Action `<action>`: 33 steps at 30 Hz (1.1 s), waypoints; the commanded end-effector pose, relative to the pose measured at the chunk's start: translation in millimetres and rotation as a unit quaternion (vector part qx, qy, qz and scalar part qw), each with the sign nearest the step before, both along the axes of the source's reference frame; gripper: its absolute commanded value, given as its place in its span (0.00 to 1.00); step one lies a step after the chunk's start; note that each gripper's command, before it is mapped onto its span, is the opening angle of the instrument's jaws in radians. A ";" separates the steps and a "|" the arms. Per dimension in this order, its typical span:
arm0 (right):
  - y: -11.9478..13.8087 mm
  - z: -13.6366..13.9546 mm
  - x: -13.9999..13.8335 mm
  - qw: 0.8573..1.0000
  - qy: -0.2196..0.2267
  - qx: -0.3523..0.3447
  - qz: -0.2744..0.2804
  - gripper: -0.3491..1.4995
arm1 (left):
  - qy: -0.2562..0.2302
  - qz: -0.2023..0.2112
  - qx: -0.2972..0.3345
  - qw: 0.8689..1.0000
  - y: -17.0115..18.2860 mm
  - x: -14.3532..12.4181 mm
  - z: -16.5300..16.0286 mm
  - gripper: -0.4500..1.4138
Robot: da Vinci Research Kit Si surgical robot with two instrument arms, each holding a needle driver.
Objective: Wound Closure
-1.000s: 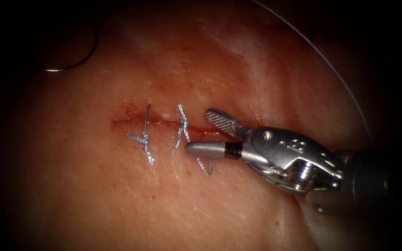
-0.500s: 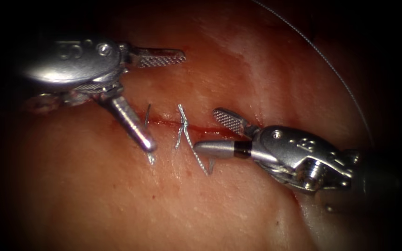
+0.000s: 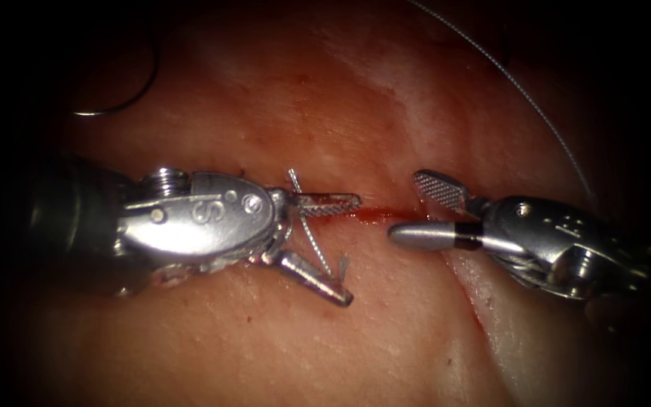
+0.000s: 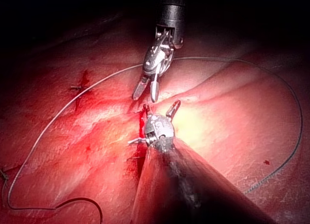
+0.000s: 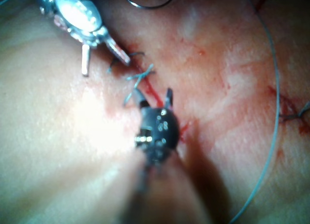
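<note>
My left tool (image 3: 344,245) lies low over the tissue (image 3: 325,347), jaws spread wide, gripping nothing. One jaw rests along the cut (image 3: 374,215); the other angles down below it. Between them stands a tied stitch (image 3: 312,240), its cut ends sticking up near the lower jaw's tip.

My right tool (image 3: 408,211) sits at the cut's right end, jaws also apart and empty, serrated jaw above the line, smooth jaw just below it. Red fluid (image 3: 367,216) shows along the cut between the two tools.

The needle (image 3: 118,102) lies free on the tissue, well off to the upper left, not in the tissue. Thread (image 3: 536,105) arcs across the upper right, held by neither tool.
</note>
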State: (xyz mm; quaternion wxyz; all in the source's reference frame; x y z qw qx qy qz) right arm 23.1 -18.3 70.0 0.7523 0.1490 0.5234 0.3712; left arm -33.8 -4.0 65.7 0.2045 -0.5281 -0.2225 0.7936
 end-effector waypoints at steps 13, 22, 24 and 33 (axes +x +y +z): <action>-0.4 0.5 -0.1 1.000 -0.005 -0.003 0.002 0.84 | 0.109 0.027 -0.039 0.993 -3.0 -1.1 7.1 0.46; -0.5 0.4 0.4 1.000 -0.006 -0.006 0.002 0.84 | 0.135 0.042 -0.041 0.989 -3.4 -1.3 8.2 0.28; -0.5 0.4 0.6 1.000 -0.006 -0.006 0.002 0.84 | 0.133 0.047 -0.051 0.989 -3.5 -1.3 8.1 0.00; -1.1 0.6 1.4 1.000 -0.008 -0.009 0.003 0.84 | 0.126 0.013 -0.073 0.989 -0.6 -0.6 5.5 0.00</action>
